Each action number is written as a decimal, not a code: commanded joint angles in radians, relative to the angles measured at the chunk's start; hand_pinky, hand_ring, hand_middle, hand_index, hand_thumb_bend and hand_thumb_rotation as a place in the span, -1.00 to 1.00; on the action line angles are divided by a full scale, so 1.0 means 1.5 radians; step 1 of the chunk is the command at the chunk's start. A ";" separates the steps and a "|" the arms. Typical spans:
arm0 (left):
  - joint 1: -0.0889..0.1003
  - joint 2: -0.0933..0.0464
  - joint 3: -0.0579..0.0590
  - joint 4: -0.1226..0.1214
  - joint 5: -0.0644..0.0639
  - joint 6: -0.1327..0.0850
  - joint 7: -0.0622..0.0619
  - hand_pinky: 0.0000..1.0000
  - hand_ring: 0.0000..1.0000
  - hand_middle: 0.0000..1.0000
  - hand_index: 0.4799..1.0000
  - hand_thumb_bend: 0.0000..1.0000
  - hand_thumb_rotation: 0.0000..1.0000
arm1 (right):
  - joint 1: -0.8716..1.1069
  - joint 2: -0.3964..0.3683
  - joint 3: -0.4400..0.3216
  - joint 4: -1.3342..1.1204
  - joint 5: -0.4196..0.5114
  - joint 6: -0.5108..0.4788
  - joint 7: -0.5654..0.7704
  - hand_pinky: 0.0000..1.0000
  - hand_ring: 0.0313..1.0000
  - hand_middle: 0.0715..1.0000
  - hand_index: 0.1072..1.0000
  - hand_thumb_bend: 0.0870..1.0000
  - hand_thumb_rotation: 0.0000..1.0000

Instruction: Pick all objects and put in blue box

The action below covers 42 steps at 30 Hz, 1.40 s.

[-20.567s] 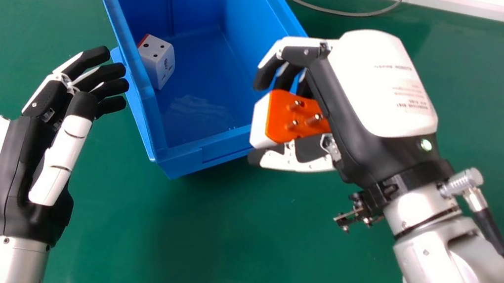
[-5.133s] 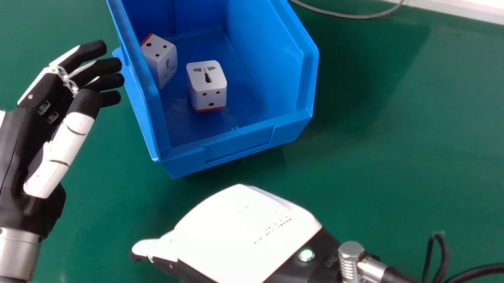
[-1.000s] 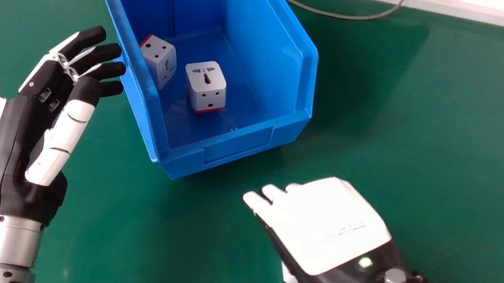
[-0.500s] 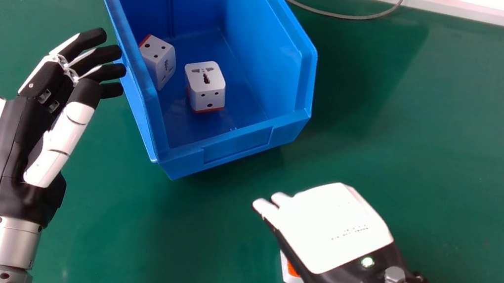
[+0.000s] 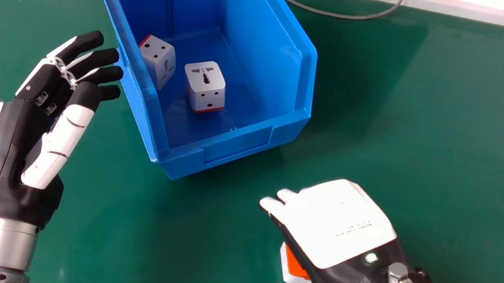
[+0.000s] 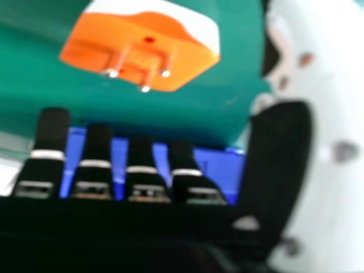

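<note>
"Starting at your left, what do you have?"

"Your left hand (image 5: 13, 151), palm partly turned in, its fingers loosely extended and holding nothing. The fingertips are just beside the blue box (image 5: 236, 144); you can't tell from here whether they touch it."

"And inside the box?"

"You have two adapters. The left white adapter (image 5: 159, 60) sits tilted by the left wall, whose rim covers part of it. The right white adapter (image 5: 205, 84) stands upright, a socket face up and a red edge at its base, apart from the other."

"Moving right, where's the one outside?"

"On the green table (image 5: 456, 142), nearer you than the box. Your head view gives you just part of the orange-and-white adapter (image 5: 296, 265), because your right hand (image 5: 334, 224) covers the rest."

"So what does the right hand view add?"

"It gives you the adapter's orange face with three metal pins (image 6: 149, 79) sticking out. You also see the gap: green table between the adapter and your black fingertips (image 6: 54, 122), so they aren't touching it."

"How open is that right hand?"

"Well open. Your fingers reach out fairly straight, your thumb (image 6: 281, 148) stands off to the side, and you have hold of nothing. Beyond the fingers, that view also catches a strip of the box."
</note>
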 commanded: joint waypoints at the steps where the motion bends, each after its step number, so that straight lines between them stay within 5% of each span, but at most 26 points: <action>1: -0.002 0.003 0.003 -0.007 -0.005 -0.013 -0.004 0.49 0.53 0.58 0.24 0.39 0.20 | -0.014 -0.004 0.001 0.004 0.010 0.008 -0.023 0.43 0.69 0.75 0.70 0.39 -0.83; 8: -0.004 0.004 0.006 -0.002 0.002 -0.019 -0.004 0.50 0.53 0.58 0.24 0.39 0.19 | -0.017 -0.015 0.009 0.045 0.014 0.016 -0.077 0.43 0.67 0.73 0.67 0.38 -0.89; 12: -0.003 0.004 0.005 -0.005 -0.001 -0.017 -0.006 0.49 0.53 0.58 0.24 0.38 0.19 | -0.023 -0.021 0.014 0.065 0.015 0.021 -0.092 0.42 0.67 0.72 0.66 0.37 -0.93; 17: -0.002 0.004 0.005 -0.007 0.009 -0.020 -0.001 0.49 0.53 0.58 0.24 0.37 0.20 | -0.029 -0.030 0.018 0.088 0.018 0.029 -0.114 0.42 0.67 0.72 0.66 0.36 -0.95; 26: -0.003 0.003 0.005 -0.011 0.003 -0.017 -0.003 0.49 0.53 0.57 0.22 0.37 0.20 | -0.040 -0.039 0.024 0.120 0.023 0.046 -0.129 0.42 0.67 0.72 0.66 0.34 -0.98; 30: -0.003 0.003 0.005 -0.009 0.008 -0.019 0.001 0.49 0.53 0.57 0.22 0.37 0.20 | -0.043 -0.041 0.027 0.132 0.026 0.055 -0.136 0.43 0.67 0.72 0.65 0.33 -0.99; 34: -0.002 0.003 0.005 -0.012 0.001 -0.015 -0.003 0.49 0.53 0.57 0.22 0.38 0.20 | -0.049 -0.043 0.030 0.146 0.029 0.065 -0.140 0.43 0.66 0.72 0.65 0.33 -0.99; 42: -0.006 0.004 0.008 0.000 -0.001 -0.022 -0.007 0.49 0.53 0.58 0.22 0.38 0.20 | -0.061 -0.050 0.037 0.170 0.032 0.073 -0.158 0.43 0.65 0.72 0.65 0.32 -1.00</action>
